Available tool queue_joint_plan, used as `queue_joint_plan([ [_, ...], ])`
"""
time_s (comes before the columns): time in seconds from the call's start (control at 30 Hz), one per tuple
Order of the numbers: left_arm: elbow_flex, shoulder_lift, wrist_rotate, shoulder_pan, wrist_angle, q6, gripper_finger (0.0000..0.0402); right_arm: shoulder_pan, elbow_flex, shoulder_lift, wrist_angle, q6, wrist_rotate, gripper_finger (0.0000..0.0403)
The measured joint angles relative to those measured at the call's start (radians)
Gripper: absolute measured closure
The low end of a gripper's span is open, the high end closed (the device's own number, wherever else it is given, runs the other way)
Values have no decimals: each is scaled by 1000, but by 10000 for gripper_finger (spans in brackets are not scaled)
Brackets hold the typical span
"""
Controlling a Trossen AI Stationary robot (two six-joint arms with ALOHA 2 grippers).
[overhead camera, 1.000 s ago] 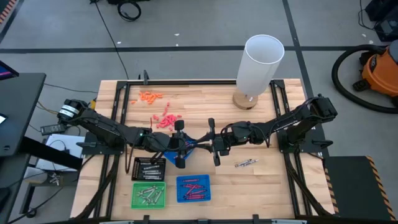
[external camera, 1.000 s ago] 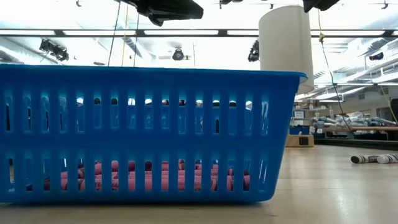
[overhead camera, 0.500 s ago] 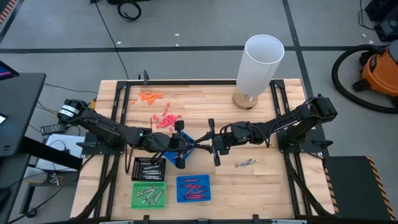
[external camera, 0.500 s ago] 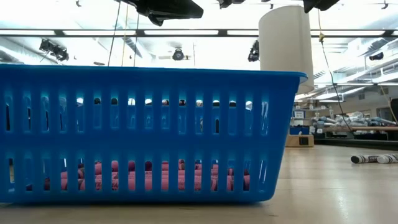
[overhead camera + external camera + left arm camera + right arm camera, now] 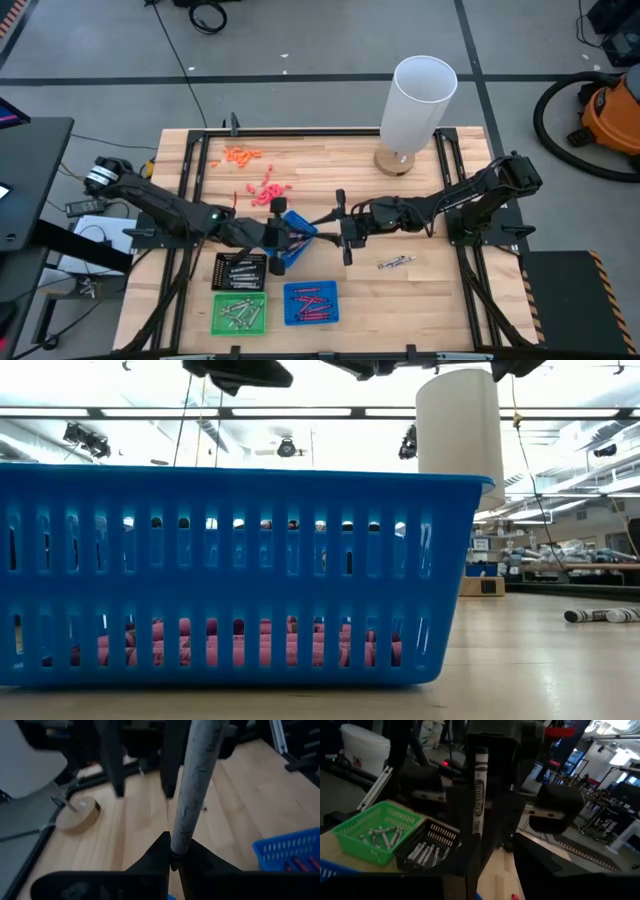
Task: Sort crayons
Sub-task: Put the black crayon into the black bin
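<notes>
Above the table's middle, my left gripper [image 5: 288,238] and my right gripper [image 5: 336,226] face each other tip to tip. A grey-silver crayon [image 5: 192,785] with a printed wrapper [image 5: 479,790] stands roughly upright between them; my left gripper [image 5: 175,854] is shut on it. My right gripper [image 5: 497,855] stands open. Near the front edge stand a black tray [image 5: 240,270] and a green tray [image 5: 240,312] with grey crayons, and a blue tray [image 5: 311,302] with red ones. Two loose crayons [image 5: 395,263] lie on the wood. My left gripper pinches one end of the grey crayon [image 5: 176,844] between its two fingertips. The fingers come roughly level from the table's left, crosswise to the crayon. The crayon sticks up from them, roughly upright, lifted clear of the table. My right gripper has the crayon close beside one finger [image 5: 467,855]; I cannot tell whether they touch.
A tall white cylinder [image 5: 420,95] on a round wooden base [image 5: 77,815] stands at the far right. Salmon-pink bits [image 5: 265,192] and orange bits [image 5: 240,155] lie at the far left. In the low view the blue tray [image 5: 240,570] fills the foreground.
My left gripper has drawn a little toward the table's left edge, staying above the table. My right arm has kept still.
</notes>
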Motion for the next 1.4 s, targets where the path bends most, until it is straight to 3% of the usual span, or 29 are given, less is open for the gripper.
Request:
queue_joint_plan([
  [0.63,0,-22,0,-123,-509,-386,370,2,0,0,-108,51,-1,282],
  [1.4,0,-21,0,-321,-862,-801,370,1,-18,0,-104,56,-1,282],
])
